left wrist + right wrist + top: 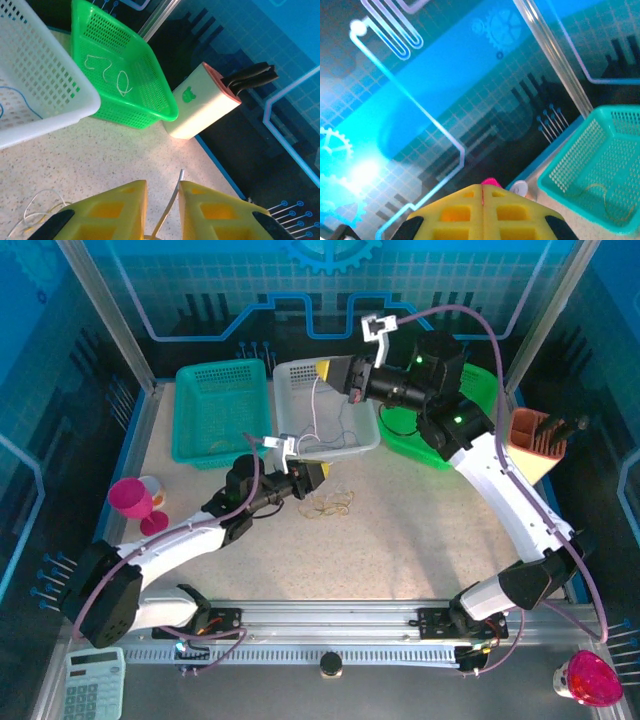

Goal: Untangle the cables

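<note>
One yellowish-tan tangle (332,505) of cable lay on the tabletop (420,530) just beside my left tool (162,184), one tan curl (600,197) sat in the teal basket (200,390), one white curl (107,70) in the green basket (150,80), and one pale wire (315,405) dangled into the white basket (45,80). My left tool stood narrowly spread, one thin grey wire (172,202) running through the gap. My right tool (482,187), above the white basket, was pressed together, pinching the pale wire's top.
</note>
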Motion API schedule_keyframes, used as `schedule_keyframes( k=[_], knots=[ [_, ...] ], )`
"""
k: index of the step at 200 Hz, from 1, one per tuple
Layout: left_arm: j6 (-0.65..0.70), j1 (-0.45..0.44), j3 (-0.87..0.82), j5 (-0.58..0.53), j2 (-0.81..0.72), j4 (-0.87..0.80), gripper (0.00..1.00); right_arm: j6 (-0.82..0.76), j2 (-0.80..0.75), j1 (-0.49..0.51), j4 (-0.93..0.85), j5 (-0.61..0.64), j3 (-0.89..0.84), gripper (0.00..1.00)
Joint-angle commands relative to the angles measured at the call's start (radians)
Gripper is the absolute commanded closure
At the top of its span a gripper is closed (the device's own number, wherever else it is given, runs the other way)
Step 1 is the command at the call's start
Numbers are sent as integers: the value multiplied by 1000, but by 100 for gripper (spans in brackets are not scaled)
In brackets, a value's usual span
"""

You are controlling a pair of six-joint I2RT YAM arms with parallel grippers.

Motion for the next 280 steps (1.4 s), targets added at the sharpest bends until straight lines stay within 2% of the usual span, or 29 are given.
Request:
schedule_keyframes(
  k=[1,129,178,218,280],
  knots=[
    [-25,-6,-34,12,23,69,76,42,15,-33,61,-11,48,100],
    [-85,-6,-161,12,104,162,70,134,-3,-291,122,17,81,100],
    [-96,-6,-159,11,84,159,68,77,6,-366,59,56,86,100],
    [-92,-7,-161,-10,23,105,53,16,28,-407,9,125,52,100],
    [-74,-8,-156,-61,-117,-31,29,-113,74,-441,-89,316,32,100]
  ],
)
